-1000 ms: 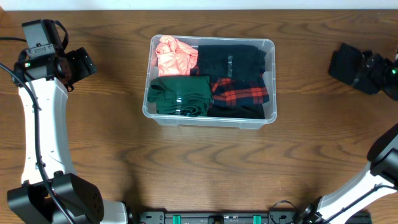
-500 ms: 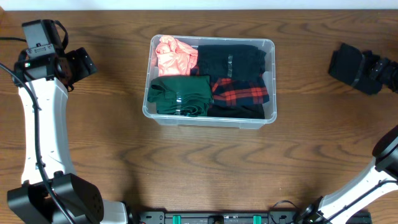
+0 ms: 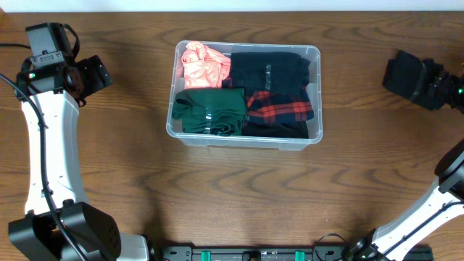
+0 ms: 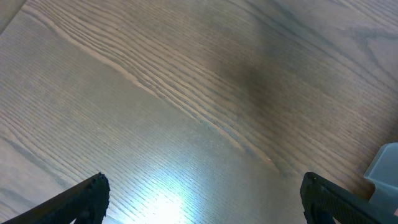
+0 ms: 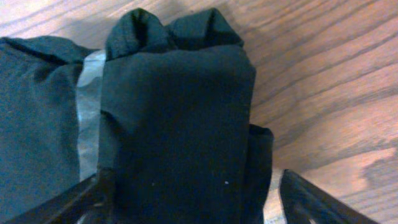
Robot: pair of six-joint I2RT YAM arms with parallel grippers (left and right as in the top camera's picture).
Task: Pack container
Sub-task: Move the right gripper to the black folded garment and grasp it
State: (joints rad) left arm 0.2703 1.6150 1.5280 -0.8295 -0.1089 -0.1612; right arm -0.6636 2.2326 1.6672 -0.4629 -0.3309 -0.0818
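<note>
The clear plastic container (image 3: 246, 142) stands at the table's middle. It holds a pink garment (image 3: 203, 64), a black one (image 3: 268, 70), a green one (image 3: 210, 112) and a red-and-black plaid one (image 3: 279, 109). A folded black garment with a grey stripe (image 3: 404, 76) lies at the far right. My right gripper (image 3: 429, 82) is open with its fingers either side of that garment's end (image 5: 174, 112); the right finger stands clear of the cloth (image 5: 199, 200). My left gripper (image 3: 98, 72) is open and empty over bare wood (image 4: 205, 199) at the far left.
The table is dark wood (image 3: 239, 196). A corner of the container (image 4: 385, 171) shows at the right edge of the left wrist view. The table's back edge runs just behind the container.
The right gripper has shifted slightly at the black garment's end. The garment, the container and the left arm have not moved.
</note>
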